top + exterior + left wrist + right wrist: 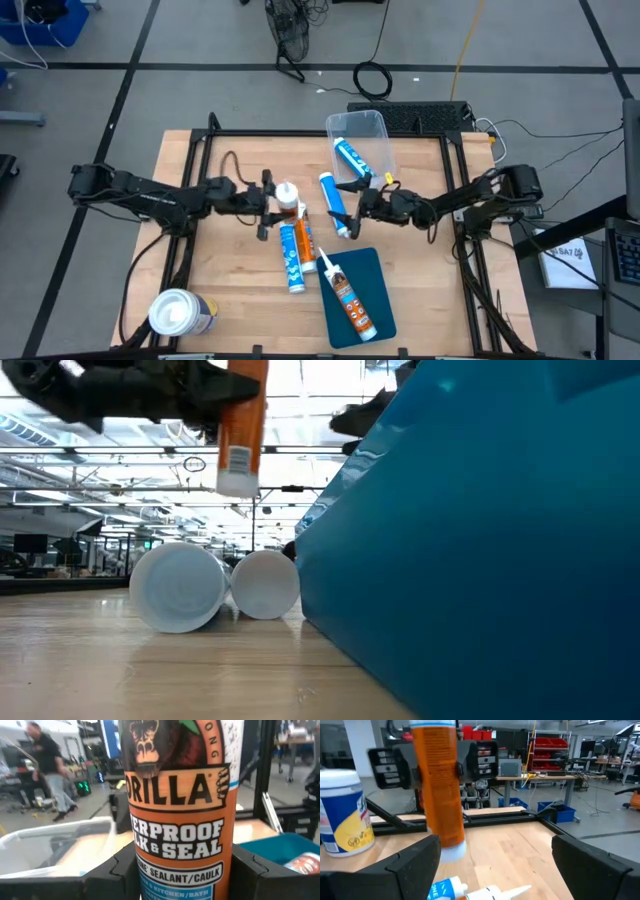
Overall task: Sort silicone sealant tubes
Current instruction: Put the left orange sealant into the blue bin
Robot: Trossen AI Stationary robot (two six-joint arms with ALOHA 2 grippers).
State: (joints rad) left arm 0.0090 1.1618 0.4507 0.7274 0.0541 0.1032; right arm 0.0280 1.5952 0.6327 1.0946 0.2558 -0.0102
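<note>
Left gripper: jaws clamped on an orange tube, held upright and clear of the tabletop, base cap hanging below the jaws. Right gripper: jaws spread wide, empty, facing the held tube across a blue tube lying just under them. Likely step: pass the orange tube to the right gripper. Keep it lifted over the tubes lying below the jaws until the right gripper has closed on it, then release.

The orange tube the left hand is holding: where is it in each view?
High: orange tube left of centre, in the left hand.
Low: upper left, hanging.
Left wrist: fills the centre.
Right wrist: upright, left of centre.
Shared landmark: the blue tray.
</note>
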